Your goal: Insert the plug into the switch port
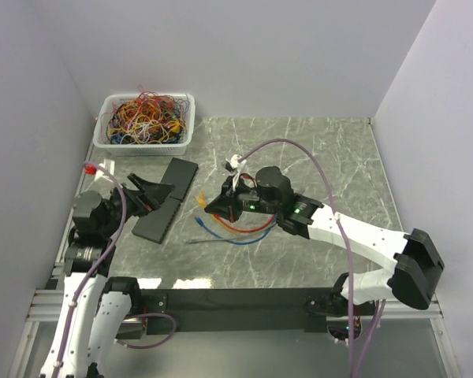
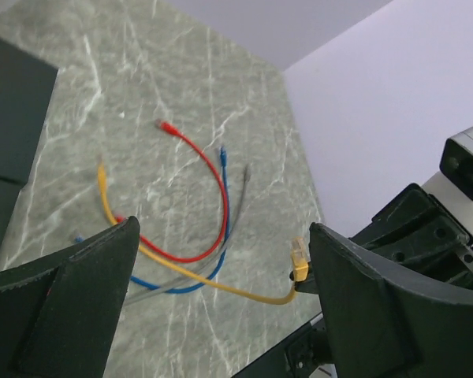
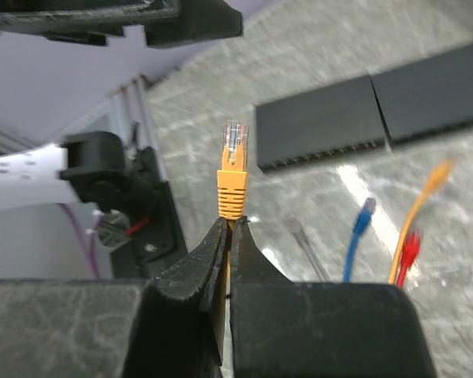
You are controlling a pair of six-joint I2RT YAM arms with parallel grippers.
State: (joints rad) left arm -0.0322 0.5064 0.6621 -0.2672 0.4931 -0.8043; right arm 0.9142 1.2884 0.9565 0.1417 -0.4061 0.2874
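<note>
My right gripper [image 3: 230, 224] is shut on a yellow cable just below its plug [image 3: 233, 169], which sticks up from the fingertips. In the left wrist view the same plug [image 2: 299, 258] hangs above the table beside my right-hand finger. Two flat black switches [image 1: 179, 175] [image 1: 159, 220] lie end to end at the left; the right wrist view shows a row of ports along the edge of one switch [image 3: 323, 130]. My left gripper [image 1: 148, 194] hovers open over the switches, nothing between its fingers [image 2: 71, 291]. The right gripper [image 1: 213, 209] sits just right of them.
Loose red [image 2: 209, 173], blue [image 2: 225, 197] and grey [image 2: 240, 197] cables lie on the marble table right of the switches, their plugs [image 3: 365, 213] nearby. A white basket [image 1: 146, 118] of tangled cables stands at the back left. Walls close in on both sides.
</note>
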